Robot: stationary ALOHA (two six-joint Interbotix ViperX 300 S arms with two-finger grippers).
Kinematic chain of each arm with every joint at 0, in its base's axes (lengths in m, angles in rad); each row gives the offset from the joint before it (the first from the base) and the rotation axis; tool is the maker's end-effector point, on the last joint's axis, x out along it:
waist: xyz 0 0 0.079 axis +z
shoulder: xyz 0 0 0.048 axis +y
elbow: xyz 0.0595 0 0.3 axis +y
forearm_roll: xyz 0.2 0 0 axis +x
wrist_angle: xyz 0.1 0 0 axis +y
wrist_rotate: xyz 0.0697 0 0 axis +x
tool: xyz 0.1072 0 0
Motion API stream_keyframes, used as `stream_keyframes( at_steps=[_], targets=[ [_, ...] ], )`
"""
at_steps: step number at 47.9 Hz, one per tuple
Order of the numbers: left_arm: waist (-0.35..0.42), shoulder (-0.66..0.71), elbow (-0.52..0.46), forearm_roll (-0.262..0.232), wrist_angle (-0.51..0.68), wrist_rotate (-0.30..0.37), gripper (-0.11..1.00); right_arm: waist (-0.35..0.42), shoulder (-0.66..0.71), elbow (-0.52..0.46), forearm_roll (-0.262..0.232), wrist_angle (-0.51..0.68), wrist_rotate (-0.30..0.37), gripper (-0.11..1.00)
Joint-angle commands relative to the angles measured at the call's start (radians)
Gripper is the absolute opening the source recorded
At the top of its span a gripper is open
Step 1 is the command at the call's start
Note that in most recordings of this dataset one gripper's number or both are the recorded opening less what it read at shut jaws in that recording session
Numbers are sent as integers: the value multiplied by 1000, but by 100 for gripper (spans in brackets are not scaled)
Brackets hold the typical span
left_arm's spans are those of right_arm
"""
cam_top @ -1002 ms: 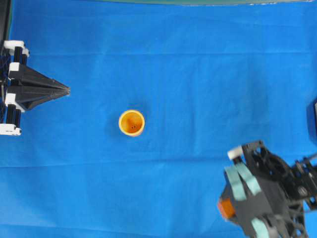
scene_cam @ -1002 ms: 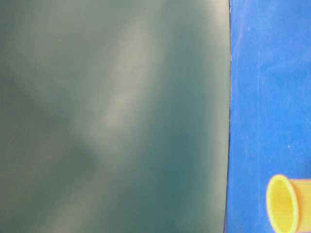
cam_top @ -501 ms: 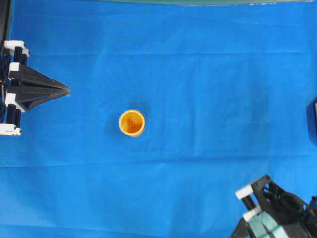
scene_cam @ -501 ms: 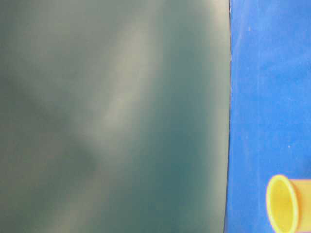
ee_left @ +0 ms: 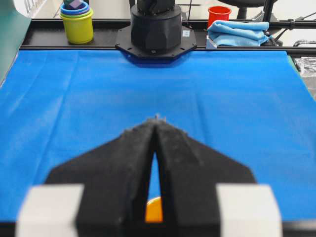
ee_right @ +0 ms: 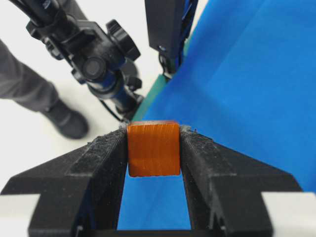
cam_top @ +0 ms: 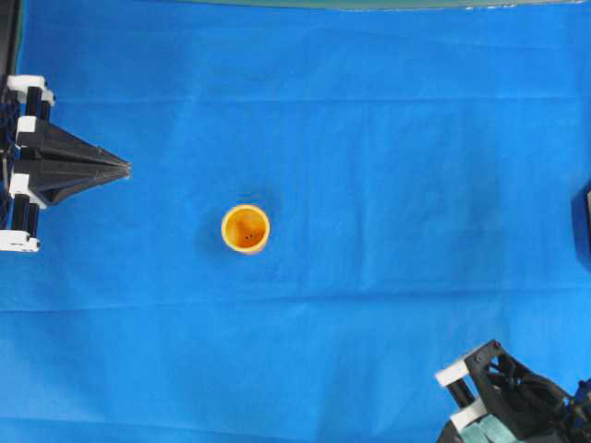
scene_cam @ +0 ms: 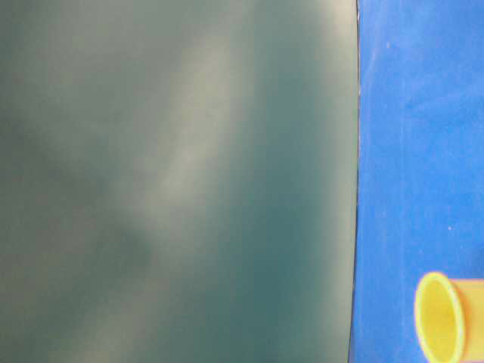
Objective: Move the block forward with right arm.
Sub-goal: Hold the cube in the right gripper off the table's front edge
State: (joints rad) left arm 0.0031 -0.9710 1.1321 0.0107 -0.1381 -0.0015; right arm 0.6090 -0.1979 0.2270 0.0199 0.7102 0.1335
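In the right wrist view the block (ee_right: 153, 149), a small orange cube, sits clamped between the two black fingertips of my right gripper (ee_right: 153, 130), held in the air over the edge of the blue cloth. From overhead only the back of the right arm (cam_top: 506, 392) shows, in the bottom right corner; the block is hidden there. My left gripper (cam_top: 126, 168) rests shut at the far left, its tips together and empty (ee_left: 157, 120).
An orange-yellow cup (cam_top: 246, 228) stands upright near the middle of the blue cloth (cam_top: 388, 166). The right arm's base (ee_left: 156, 29), stacked cups (ee_left: 77, 19), a red cup (ee_left: 219, 14) and a folded towel (ee_left: 238, 32) line the far side. A tripod (ee_right: 98, 64) stands beyond the edge.
The right arm has drawn back toward the bottom right corner of the overhead view, and the block it holds has left that view. The left arm and the cup have not moved.
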Motion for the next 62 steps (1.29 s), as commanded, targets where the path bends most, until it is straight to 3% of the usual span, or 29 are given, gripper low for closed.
stream_keyframes(
  at_steps=[1, 62],
  targets=[
    [2, 5, -34, 2, -5, -2, 1, 5, -9, -29, 3, -9, 2, 40],
    [2, 5, -35, 2, -6, 2, 1, 5, 17, -94, 3, -51, 2, 40]
  ],
)
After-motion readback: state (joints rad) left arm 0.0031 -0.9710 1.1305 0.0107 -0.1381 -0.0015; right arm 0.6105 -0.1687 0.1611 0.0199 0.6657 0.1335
